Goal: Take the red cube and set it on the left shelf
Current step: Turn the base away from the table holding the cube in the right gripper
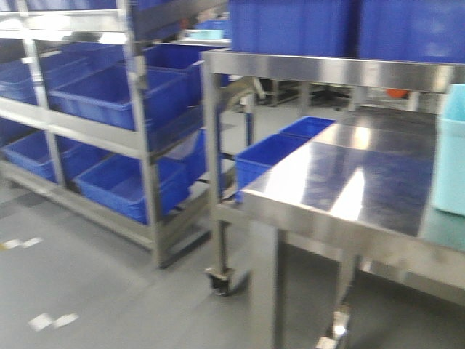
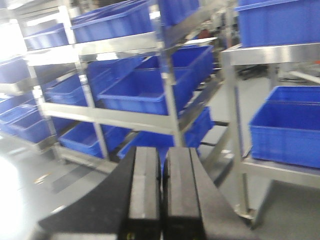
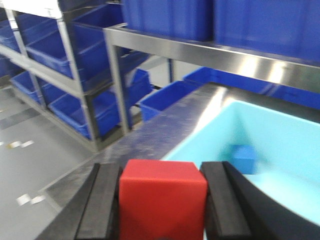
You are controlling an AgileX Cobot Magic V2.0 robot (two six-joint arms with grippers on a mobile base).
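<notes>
Right wrist view: red cube (image 3: 162, 197) clamped in right gripper (image 3: 162, 215), near steel tabletop (image 3: 150, 130), beside turquoise bin (image 3: 290, 135). Left gripper (image 2: 161, 192) closed on nothing. Left shelf (image 1: 80, 127) well apart, blue crates (image 1: 109, 94) filling it. My worry: cube knocks upright (image 1: 142, 109), slips free.

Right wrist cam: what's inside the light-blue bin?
One small blue cube sits on the floor of the light-blue bin. The near corner is hidden behind the right gripper and the red cube it holds; the right side is out of frame.
</notes>
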